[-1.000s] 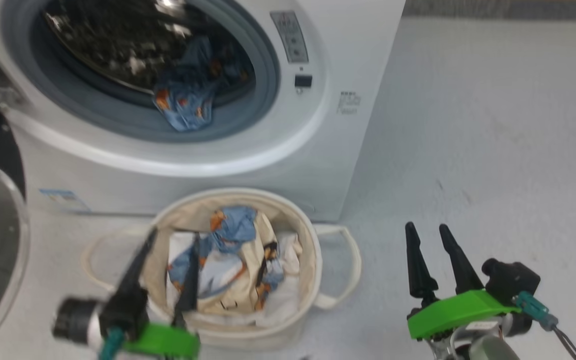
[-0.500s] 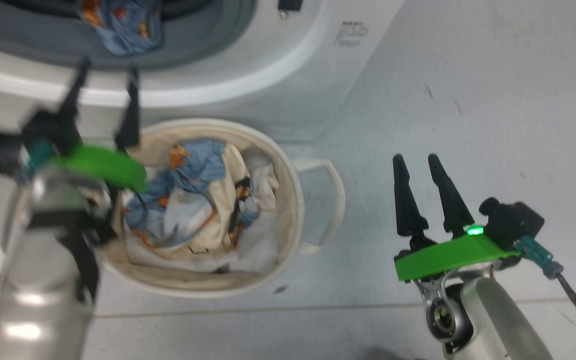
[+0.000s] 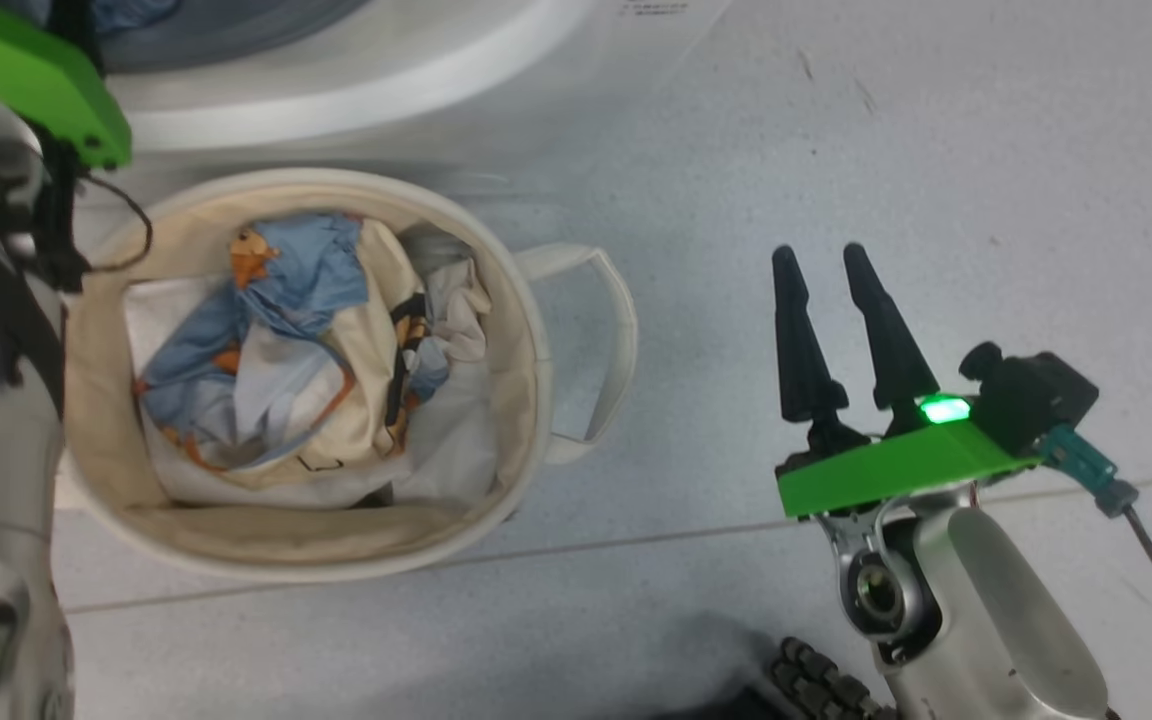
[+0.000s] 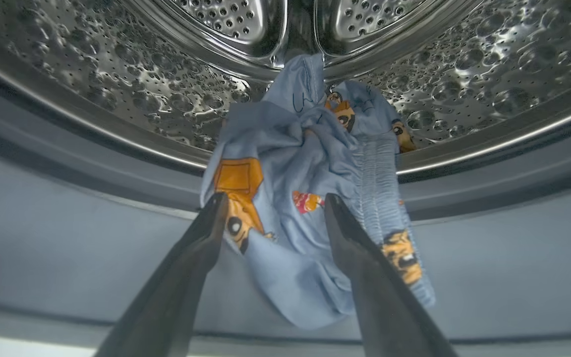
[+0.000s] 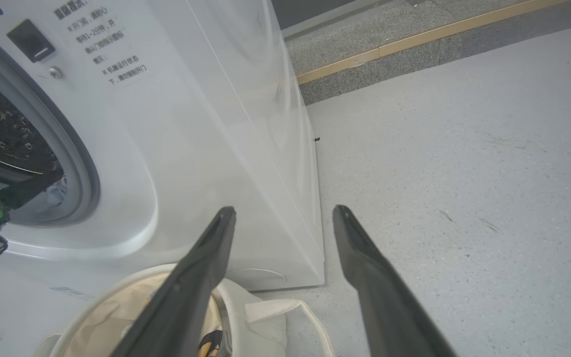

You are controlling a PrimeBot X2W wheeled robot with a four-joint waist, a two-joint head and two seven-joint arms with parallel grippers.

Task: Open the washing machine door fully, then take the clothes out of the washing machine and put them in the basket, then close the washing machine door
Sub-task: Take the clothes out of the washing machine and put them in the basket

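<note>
left gripper (image 4: 275, 198): jaws wide, blue garment (image 4: 285, 163) between them, unclamped
right gripper (image 3: 820, 253): jaws wide, empty
basket (image 3: 536, 330): nine o'clock of right gripper, holds clothes (image 3: 276, 350)

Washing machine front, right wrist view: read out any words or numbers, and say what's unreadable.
"机器运行状态下,请勿强制开门": printed notice on the washing machine front.
Notice's upper lines, including "1-2": otherwise too blurred.
Blue label low on the front: unreadable.
</note>
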